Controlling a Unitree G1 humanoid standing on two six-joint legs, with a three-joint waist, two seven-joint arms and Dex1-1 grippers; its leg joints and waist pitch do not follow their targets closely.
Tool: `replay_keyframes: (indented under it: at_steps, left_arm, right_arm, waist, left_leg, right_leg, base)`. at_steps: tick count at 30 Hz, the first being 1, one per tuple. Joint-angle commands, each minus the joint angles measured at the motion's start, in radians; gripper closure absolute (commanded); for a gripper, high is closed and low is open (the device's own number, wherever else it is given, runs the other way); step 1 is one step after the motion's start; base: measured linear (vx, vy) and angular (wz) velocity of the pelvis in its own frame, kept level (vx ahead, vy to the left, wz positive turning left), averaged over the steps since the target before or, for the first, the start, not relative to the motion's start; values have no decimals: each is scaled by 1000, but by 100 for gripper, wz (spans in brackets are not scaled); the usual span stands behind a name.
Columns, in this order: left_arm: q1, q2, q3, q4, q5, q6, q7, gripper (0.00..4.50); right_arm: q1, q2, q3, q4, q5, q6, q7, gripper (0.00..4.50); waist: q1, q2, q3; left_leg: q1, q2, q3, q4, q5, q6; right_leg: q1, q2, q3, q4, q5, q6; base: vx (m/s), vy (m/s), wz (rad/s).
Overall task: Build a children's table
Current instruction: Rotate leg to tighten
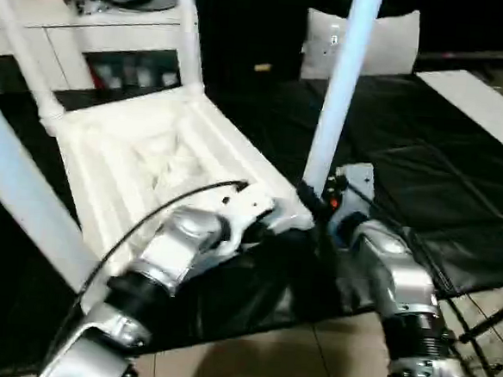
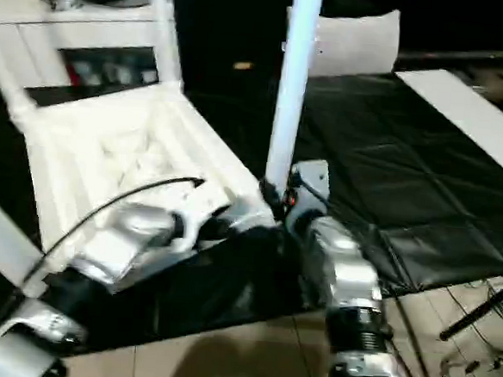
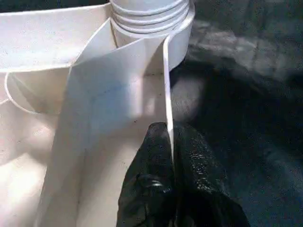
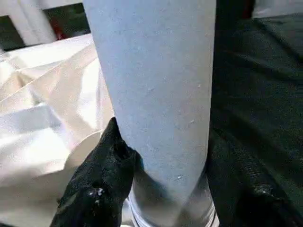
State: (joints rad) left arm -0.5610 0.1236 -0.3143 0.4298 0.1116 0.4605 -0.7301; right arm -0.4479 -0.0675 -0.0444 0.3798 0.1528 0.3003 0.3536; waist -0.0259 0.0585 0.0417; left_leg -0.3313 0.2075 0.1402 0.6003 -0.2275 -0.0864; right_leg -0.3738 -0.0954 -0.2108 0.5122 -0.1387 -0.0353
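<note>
Leg (image 1: 341, 83): right gripper (image 4: 163, 189) is clamping its base; stiff, light, smooth.
Tabletop (image 1: 151, 147): left gripper (image 3: 173, 156) is pinching thin rim (image 3: 166, 85); flexes.

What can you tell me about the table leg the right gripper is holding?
The leg is a long, white, smooth round plastic tube, standing nearly upright at the near right corner of the upturned tabletop. Its ribbed lower end sits at the round corner socket. The right gripper grasps it low, one black finger on each side. Its top runs out of view.
</note>
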Motion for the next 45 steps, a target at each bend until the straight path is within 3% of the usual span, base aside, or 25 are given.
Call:
replay_keyframes:
  at_steps: [1, 4, 7, 8, 11, 13, 15, 18, 21, 25, 27, 28, 31, 35, 40, 45]
  left_arm:
    - [-36, -22, -37, -33, -14, -36, -16, 450]
    - [-30, 9, -34, -30, -10, -62, -43, 450]
    - [-25, 31, -32, -25, -11, -85, -68, 450]
    - [-21, 52, -33, -20, -15, -119, -96, 450]
    - [-13, 77, -29, -16, -28, -143, -138, 450]
    - [-4, 117, -36, -8, -34, -187, -200, 450]
    - [3, 148, -46, -2, -37, -228, -250, 450]
    - [16, 210, -71, -4, -44, -277, -354, 450]
    - [24, 253, -88, -9, -55, -314, -433, 450]
    - [34, 318, -131, -12, -58, -400, -564, 450]
    - [32, 334, -141, -8, -65, -426, -611, 450]
    - [29, 348, -154, -9, -67, -445, -650, 450]
    - [23, 361, -167, -5, -67, -473, -690, 450]
    - [10, 371, -189, 9, -57, -509, -725, 450]
    - [-3, 362, -188, 32, -56, -520, -733, 450]
    - [-4, 363, -182, 47, -58, -518, -736, 450]
  right_arm:
    - [14, 33, 30, 48, 1, -1, 15, 197]
    - [33, 1, 34, 13, 4, -17, 74, 167]
    - [43, -31, 36, -4, 10, -26, 118, 141]
    - [48, -67, 41, -16, 18, -36, 177, 131]
    - [57, -126, 57, -42, 31, -48, 287, 119]
    - [70, -212, 77, -81, 69, -38, 438, 102]
    - [75, -271, 98, -93, 79, -42, 535, 95]
    - [66, -358, 123, -93, 92, -47, 687, 54]
    - [46, -400, 137, -77, 94, -52, 779, 50]
    - [14, -427, 180, -39, 84, -116, 905, 50]
    - [-2, -437, 202, -14, 86, -133, 956, 85]
    - [-19, -441, 220, 10, 91, -145, 1009, 88]
    - [-41, -439, 233, 33, 99, -150, 1066, 111]
    - [-66, -432, 255, 44, 128, -117, 1165, 146]
    - [-91, -419, 273, 87, 134, -116, 1213, 185]
    - [-92, -411, 276, 104, 145, -97, 1252, 225]
  waist:
    - [4, -4, -57]
    - [16, -5, -61]
    - [30, -9, -65]
    - [38, -5, -64]
    - [48, -7, -65]
    - [71, -7, -73]
    - [80, -4, -78]
    - [92, -4, -75]
    - [103, -4, -74]
    - [121, -8, -73]
    - [125, -7, -74]
    - [129, -13, -75]
    - [142, -9, -76]
    - [150, -14, -77]
    - [161, -20, -70]
    - [162, -19, -72]
  left_leg:
    - [-13, 9, -6, -68, -267, 58]
    - [-15, 16, -5, -73, -221, 72]
    - [-20, 14, 0, -70, -163, 89]
    - [-19, 12, 3, -68, -156, 90]
    - [-21, 12, 6, -66, -139, 96]
    - [-26, 14, 6, -61, -90, 117]
    - [-30, 20, 3, -57, -40, 137]
    - [-27, 27, 6, -57, -44, 144]
    - [-24, 28, 8, -59, -78, 131]
    - [-21, 30, 11, -61, -90, 118]
    - [-19, 32, 11, -61, -84, 113]
    - [-20, 32, 12, -61, -84, 116]
    - [-18, 37, 11, -60, -71, 118]
    - [-20, 33, 13, -59, -66, 119]
    - [-15, 24, 20, -62, -107, 90]
    - [-15, 25, 19, -61, -103, 89]
  right_leg:
    - [51, -74, 43, -80, -503, 7]
    - [52, -71, 59, -60, -408, -43]
    - [51, -71, 70, -46, -373, -70]
    - [50, -73, 71, -47, -393, -68]
    - [50, -71, 73, -46, -400, -59]
    - [54, -67, 76, -34, -345, -50]
    - [48, -64, 79, -19, -271, -71]
    - [43, -66, 80, -18, -270, -95]
    - [41, -66, 80, -20, -304, -99]
    - [38, -68, 84, -19, -335, -94]
    - [36, -67, 86, -17, -329, -99]
    - [38, -67, 86, -14, -327, -103]
    - [35, -67, 89, -10, -307, -114]
    - [36, -66, 97, -6, -305, -116]
    - [31, -65, 99, -22, -442, -69]
    - [31, -62, 98, -22, -436, -59]
  base:
    - [0, 0, 0]
    - [0, 0, 0]
    - [0, 0, 0]
    - [0, 0, 0]
    - [0, 0, 0]
    - [0, 0, 0]
    - [0, 0, 0]
    - [0, 0, 0]
    - [0, 0, 0]
    - [0, 0, 0]
    - [0, 0, 0]
    - [0, 0, 0]
    - [0, 0, 0]
    - [0, 0, 0]
    - [0, 0, 0]
    - [0, 0, 0]
